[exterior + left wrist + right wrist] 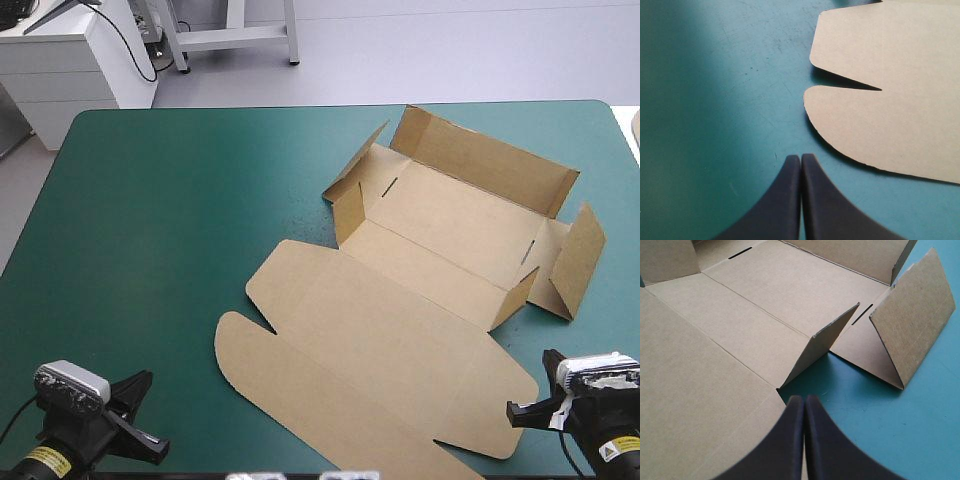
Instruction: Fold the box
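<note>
Starting at the left, what does your screen give? (desk)

Left gripper [143,383] sits at the table's [150,200] near-left corner, low over the teal-green cover [715,110]. Its black fingers [785,200] are pressed together into one point, with nothing between them. From its wrist view I read bare cover under the tip. The box [400,310] begins ahead of it and to one side, apart from the fingers. (me)

Which part of the box lies nearest it? (desk)

The tuck flap [880,130], rounded at the corner and flat on the cover. A narrow pointed notch [850,85] separates it from the lid panel's [890,40] own rounded corner. (me)

And the box overall? (desk)

I see it right of the table's centre, lying on a slant from the near edge toward the far-right corner. Lid panel and tuck flap lie flat. Beyond them is the tray floor [450,215], with the far wall [480,160] raised and the end flaps on both sides partly up. The right end flap [575,260] is bent into a tent shape on the cover. The tray lies open. (me)

Right arm? (desk)

Right gripper [515,410] is at the near-right corner, just beside the lid panel's near corner. Its fingers [825,450] are closed tip to tip and hold nothing. In its wrist view the tip sits at the lid panel's edge. A small corner flap [820,352] stands tilted just ahead, with a slot [862,314] beyond. The fingers do not touch the board. (me)
</note>
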